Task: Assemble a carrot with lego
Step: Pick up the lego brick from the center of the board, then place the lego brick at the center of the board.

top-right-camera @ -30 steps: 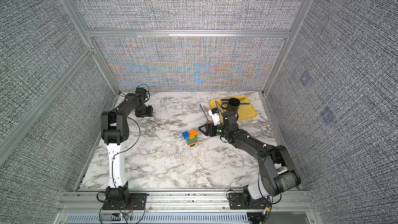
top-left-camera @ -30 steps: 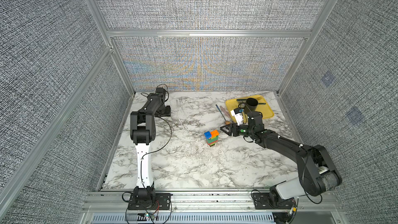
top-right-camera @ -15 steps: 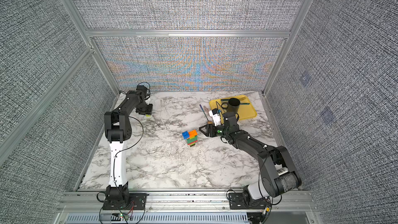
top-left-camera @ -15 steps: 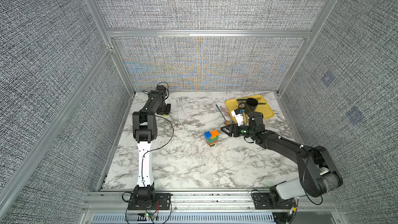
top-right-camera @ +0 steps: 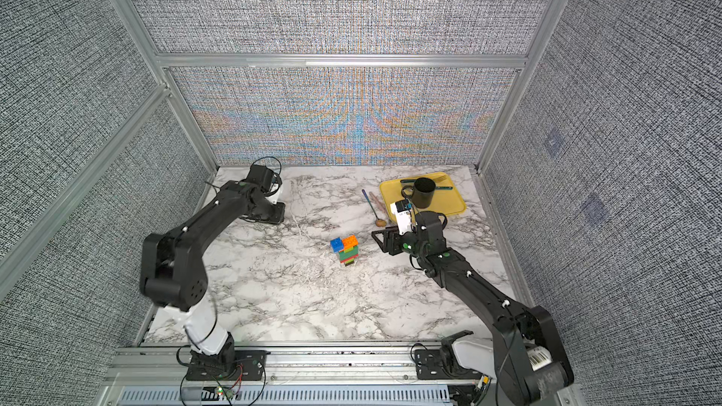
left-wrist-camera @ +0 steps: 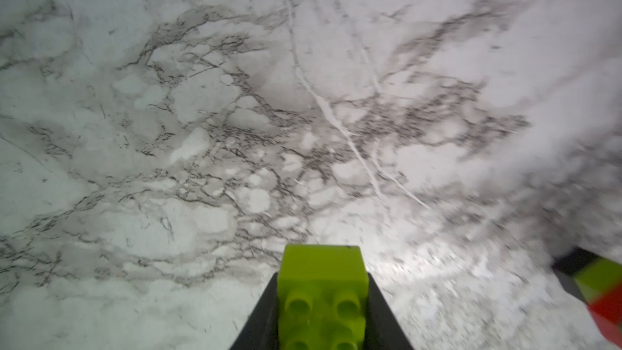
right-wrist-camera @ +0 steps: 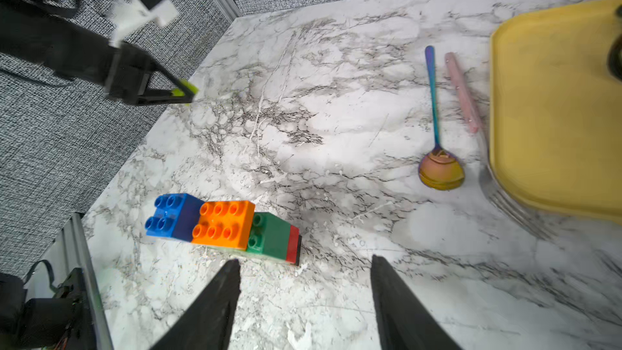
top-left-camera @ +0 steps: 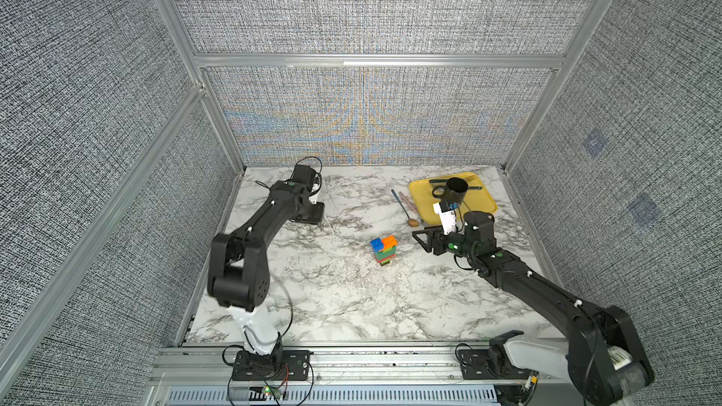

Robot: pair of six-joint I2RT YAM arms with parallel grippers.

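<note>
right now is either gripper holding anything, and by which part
The left gripper is shut on a lime brick, pinched by two opposite side walls. The right gripper is open and holds nothing, near the carrot.

The carrot (top-left-camera: 385,252) stood upright in the middle of the table (top-left-camera: 312,306), blue and orange bricks on top, then dark green, red, lime and a black tip at the bottom. One lime brick (left-wrist-camera: 321,297), studs showing, sat clamped in the left gripper (right-wrist-camera: 183,91), well apart.

My marble table (top-left-camera: 351,298) is carrying the carrot (top-left-camera: 384,250) near its middle, a yellow tray (top-left-camera: 478,199) sitting at the far right corner, and a spoon (top-left-camera: 403,208) and pink stick (right-wrist-camera: 461,92) lying just beside it.
</note>
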